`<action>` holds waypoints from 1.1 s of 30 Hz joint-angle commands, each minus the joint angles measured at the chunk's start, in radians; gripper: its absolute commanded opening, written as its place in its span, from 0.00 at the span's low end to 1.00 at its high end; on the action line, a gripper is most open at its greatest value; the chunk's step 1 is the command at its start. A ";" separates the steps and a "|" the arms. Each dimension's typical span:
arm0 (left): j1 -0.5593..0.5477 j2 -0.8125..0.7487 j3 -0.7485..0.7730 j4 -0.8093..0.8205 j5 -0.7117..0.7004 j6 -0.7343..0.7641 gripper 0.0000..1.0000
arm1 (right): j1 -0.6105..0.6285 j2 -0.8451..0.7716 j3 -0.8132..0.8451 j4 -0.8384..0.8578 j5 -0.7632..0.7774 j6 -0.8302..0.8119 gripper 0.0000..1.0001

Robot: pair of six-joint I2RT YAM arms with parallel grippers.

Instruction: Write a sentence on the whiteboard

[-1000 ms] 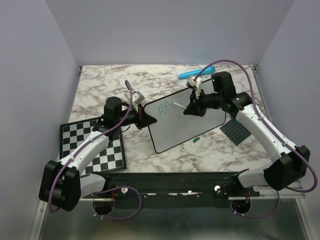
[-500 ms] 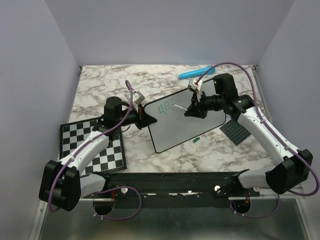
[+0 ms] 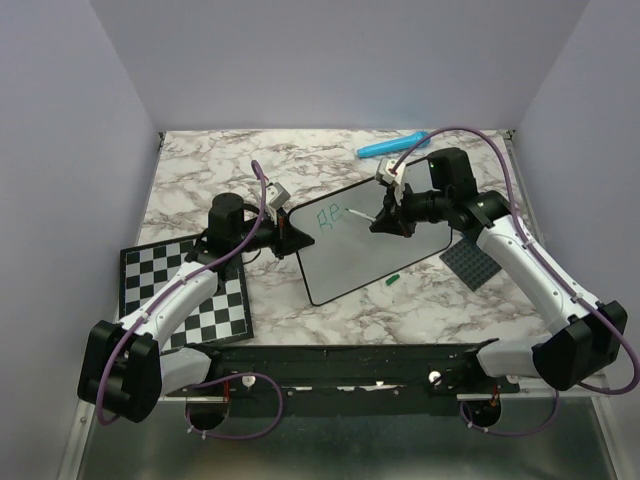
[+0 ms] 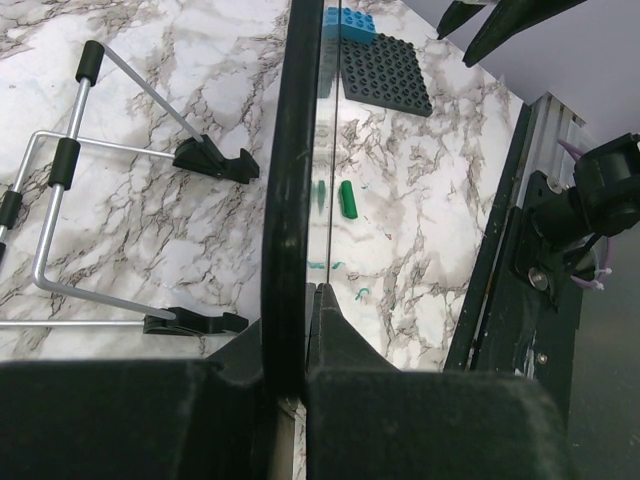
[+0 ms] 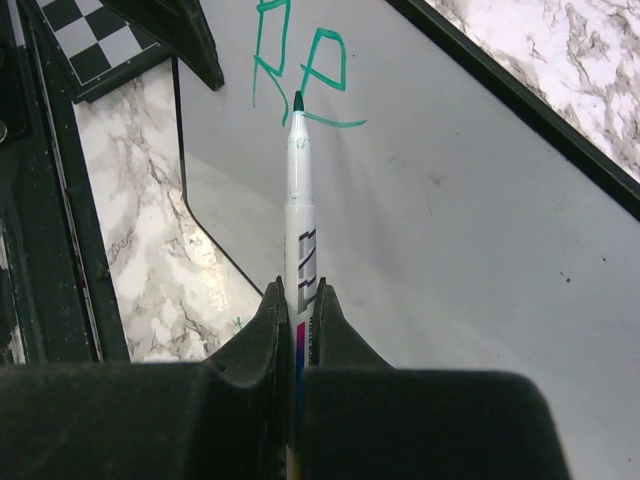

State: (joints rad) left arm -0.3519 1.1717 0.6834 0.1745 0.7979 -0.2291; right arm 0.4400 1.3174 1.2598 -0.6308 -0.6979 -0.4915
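My left pincer [image 3: 283,232] is clamped on the black rim at the left edge of the whiteboard [image 3: 375,250]. The board sits skewed in the middle of the marble counter [image 3: 200,180], between my two arms. My right pincer [image 3: 388,216] hangs over the board's far half, clenched on a white marker [image 5: 299,190]. The marker's green tip hovers above the surface by a few green letters [image 5: 300,60] near the corner my left pincer holds. A green marker cap [image 3: 392,281] lies on the marble just beside the board's near edge. The checkerboard [image 3: 175,295] lies under my left arm.
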 commanded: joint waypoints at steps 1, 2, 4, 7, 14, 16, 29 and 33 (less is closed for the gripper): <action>-0.006 0.028 -0.024 -0.173 -0.123 0.142 0.00 | 0.003 0.022 -0.005 -0.010 -0.011 -0.021 0.01; -0.007 0.025 -0.024 -0.173 -0.123 0.142 0.00 | 0.003 0.017 -0.010 -0.010 -0.009 -0.022 0.00; -0.007 0.023 -0.025 -0.173 -0.126 0.142 0.00 | 0.002 0.003 -0.019 -0.004 -0.009 -0.030 0.01; -0.009 0.028 -0.021 -0.173 -0.126 0.145 0.00 | 0.003 -0.009 -0.033 -0.001 0.000 -0.039 0.01; -0.010 0.020 -0.024 -0.173 -0.129 0.146 0.00 | 0.003 -0.009 -0.036 0.002 0.008 -0.048 0.00; -0.010 0.022 -0.024 -0.173 -0.132 0.146 0.00 | 0.003 -0.007 -0.036 0.000 0.011 -0.048 0.00; -0.013 0.017 -0.024 -0.173 -0.134 0.146 0.00 | 0.003 -0.006 -0.039 0.002 0.011 -0.051 0.01; -0.013 0.019 -0.024 -0.173 -0.135 0.146 0.00 | 0.002 -0.006 -0.043 0.002 0.017 -0.056 0.01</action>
State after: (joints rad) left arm -0.3607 1.1656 0.6861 0.1673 0.7959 -0.2134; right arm 0.4400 1.3293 1.2346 -0.6304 -0.6964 -0.5262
